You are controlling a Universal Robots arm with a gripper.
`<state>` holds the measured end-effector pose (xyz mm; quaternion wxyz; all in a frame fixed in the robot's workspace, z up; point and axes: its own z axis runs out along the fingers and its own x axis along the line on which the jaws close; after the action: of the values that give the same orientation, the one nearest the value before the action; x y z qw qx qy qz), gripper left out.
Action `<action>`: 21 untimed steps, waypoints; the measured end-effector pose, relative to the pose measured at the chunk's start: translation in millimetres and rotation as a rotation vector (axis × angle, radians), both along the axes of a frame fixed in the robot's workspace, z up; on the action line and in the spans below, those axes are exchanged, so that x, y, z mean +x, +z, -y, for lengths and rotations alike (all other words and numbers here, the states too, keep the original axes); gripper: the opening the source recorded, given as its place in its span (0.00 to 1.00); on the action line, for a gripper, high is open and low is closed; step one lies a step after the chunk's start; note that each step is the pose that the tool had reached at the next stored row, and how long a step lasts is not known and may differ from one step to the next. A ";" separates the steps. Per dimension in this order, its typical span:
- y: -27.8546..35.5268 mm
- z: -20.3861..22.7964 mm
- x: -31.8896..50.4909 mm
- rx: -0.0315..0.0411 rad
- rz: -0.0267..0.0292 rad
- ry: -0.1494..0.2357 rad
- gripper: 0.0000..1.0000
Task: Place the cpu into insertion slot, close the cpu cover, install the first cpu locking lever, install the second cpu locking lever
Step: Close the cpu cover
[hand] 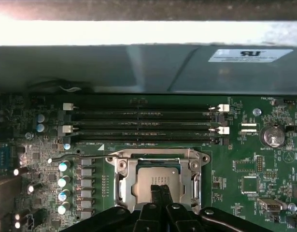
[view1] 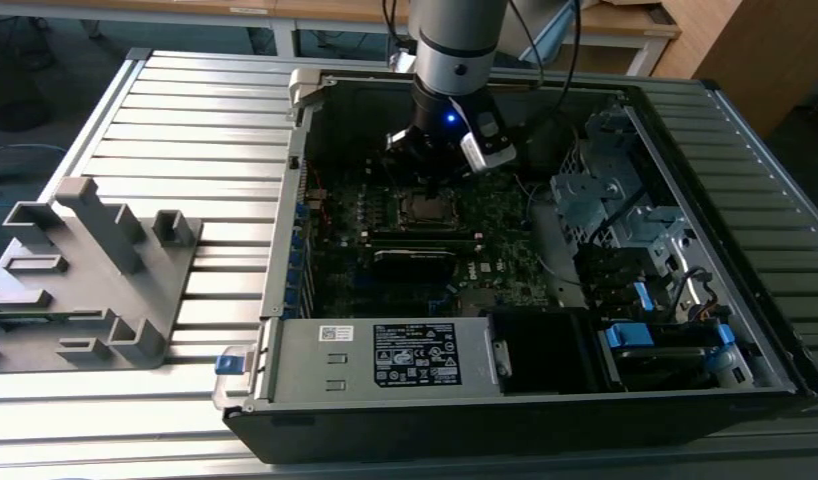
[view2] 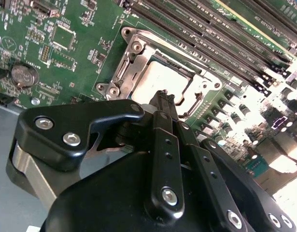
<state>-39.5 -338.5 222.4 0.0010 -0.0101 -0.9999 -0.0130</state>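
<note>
1. Step in hand: the gripper point(view1: 429, 180) hangs inside the open computer case point(view1: 297, 180), directly over the socket point(view1: 406, 208). This sits toward the far middle of the motherboard point(hand: 245, 164). From where I stand, the chip is seated and the work is at the cover or the levers.
2. Location of the chip point(hand: 158, 173): it lies flat in the socket, with its dull silver top showing through the window of the cover point(hand: 153, 155). The cover appears to lie down around it (I judge this from both wrist views). I cannot tell whether either locking lever is latched.
3. Jaws: the two fingers point(view2: 160, 111) are drawn together with nothing seen between them. Their tips are just above or touching the far edge of the chip, and which of the two I cannot tell.
4. What a move from here calls for, in my judgement: a light, straight touch. The tips are close over the chip and the thin frame, and a sideways push could scrape the cover or shift it on the socket.
5. Count of task items: one chip, one socket, one cover, and one gripper with two fingers.
6. Count of other items:
   - Four long memory slots point(hand: 143, 116), as I make it, on the near side of the socket.
   - One coin battery point(hand: 273, 137) on the board.
   - One power supply box point(view1: 382, 355) at the near end of the case.
   - One grey fixture point(view1: 96, 270) on the slatted table point(view1: 196, 130), at the exterior view's left and well apart from the case.
</note>
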 end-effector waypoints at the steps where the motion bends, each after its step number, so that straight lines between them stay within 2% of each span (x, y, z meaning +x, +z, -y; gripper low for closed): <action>1: 0.0 0.0 0.0 0.0000 0.0000 -0.004 0.11; 13: -0.1 0.3 -0.1 0.0020 0.0002 -0.004 0.11; 17: -0.1 0.3 -0.7 0.0021 0.0024 -0.004 0.11; 19: -0.1 0.3 -5.4 0.0021 0.0164 -0.004 0.11; 21: -0.1 0.3 -5.4 0.0021 0.0165 -0.004 0.11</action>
<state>-44.9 -338.8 222.3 -0.0073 -0.0121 -0.9998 -0.0141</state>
